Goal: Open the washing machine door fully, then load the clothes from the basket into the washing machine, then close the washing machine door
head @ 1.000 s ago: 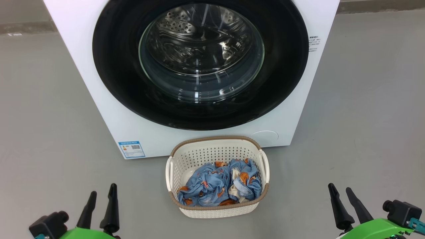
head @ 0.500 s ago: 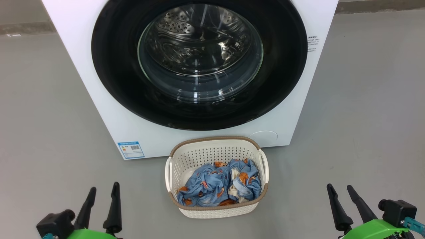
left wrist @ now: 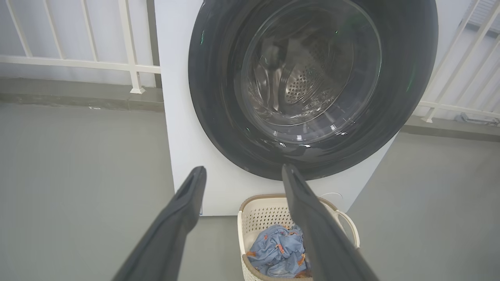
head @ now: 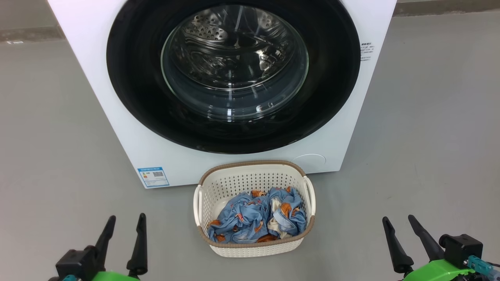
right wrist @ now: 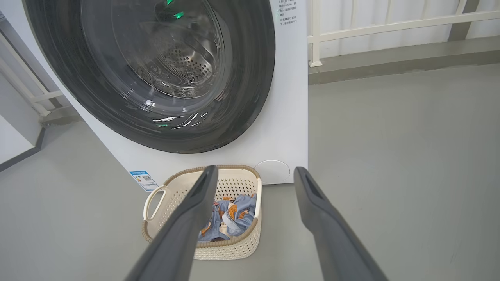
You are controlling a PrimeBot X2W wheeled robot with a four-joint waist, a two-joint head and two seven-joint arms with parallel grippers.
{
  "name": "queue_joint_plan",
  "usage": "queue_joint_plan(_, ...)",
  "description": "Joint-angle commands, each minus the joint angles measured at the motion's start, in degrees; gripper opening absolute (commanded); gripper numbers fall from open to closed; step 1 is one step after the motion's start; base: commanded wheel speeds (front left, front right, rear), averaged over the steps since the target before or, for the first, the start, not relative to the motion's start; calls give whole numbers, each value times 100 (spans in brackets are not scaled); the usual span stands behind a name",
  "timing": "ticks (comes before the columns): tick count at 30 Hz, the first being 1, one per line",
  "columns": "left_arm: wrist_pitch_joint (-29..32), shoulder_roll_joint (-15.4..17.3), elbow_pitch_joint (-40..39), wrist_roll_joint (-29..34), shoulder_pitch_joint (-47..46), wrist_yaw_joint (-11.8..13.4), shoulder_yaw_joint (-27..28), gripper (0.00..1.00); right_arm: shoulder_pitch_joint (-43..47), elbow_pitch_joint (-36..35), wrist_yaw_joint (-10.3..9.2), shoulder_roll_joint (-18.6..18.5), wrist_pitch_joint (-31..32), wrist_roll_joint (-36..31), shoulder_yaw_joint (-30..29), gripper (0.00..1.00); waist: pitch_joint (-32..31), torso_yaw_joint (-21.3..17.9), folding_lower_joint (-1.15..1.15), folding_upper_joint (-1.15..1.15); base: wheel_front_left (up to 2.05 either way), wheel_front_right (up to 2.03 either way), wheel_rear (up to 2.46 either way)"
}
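the washing machine [head: 164,164] stands on the grey floor [head: 47,136], front face toward the robot. the washing machine door [head: 133,101] is shut, its black rim flush against the white front. the steel drum [head: 234,50] shows through the glass bowl. a blue label [head: 153,176] sits at the lower left corner of the front. a round white cover [head: 311,160] sits at the lower right, and small printed text [head: 366,51] lies beside the door's right edge.

the basket [head: 254,246] rests on the floor just in front of the machine's base, below the door's lower edge, between the robot and the machine. the clothes [head: 250,220] lie bunched inside it, toward the near and right side. part of the basket bottom at the far left is bare.

the left tool [head: 127,216] hangs low to the left of the basket, fingers apart and holding nothing. the right tool [head: 397,217] hangs to the right, well apart from the basket, fingers likewise spread and empty. a white railing [left wrist: 78,64] runs behind the machine in the wrist views.
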Motion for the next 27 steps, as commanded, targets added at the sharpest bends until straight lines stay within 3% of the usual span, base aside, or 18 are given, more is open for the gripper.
queue_joint_plan(1,-92,131,-172,196,-51,-15,161,100,-187,-155,8,-118,-118,-215,124,100,-1,-5,0,0,0,0,0)
queue_joint_plan(7,-192,161,-171,542,-28,-15,139,100,-158,-184,9,-130,-217,-569,94,100,0,-24,0,0,0,0,0)
queue_joint_plan(27,-192,157,-66,769,-24,-15,251,100,-63,-280,9,-31,-217,-570,-96,100,3,-65,0,0,3,3,-5)
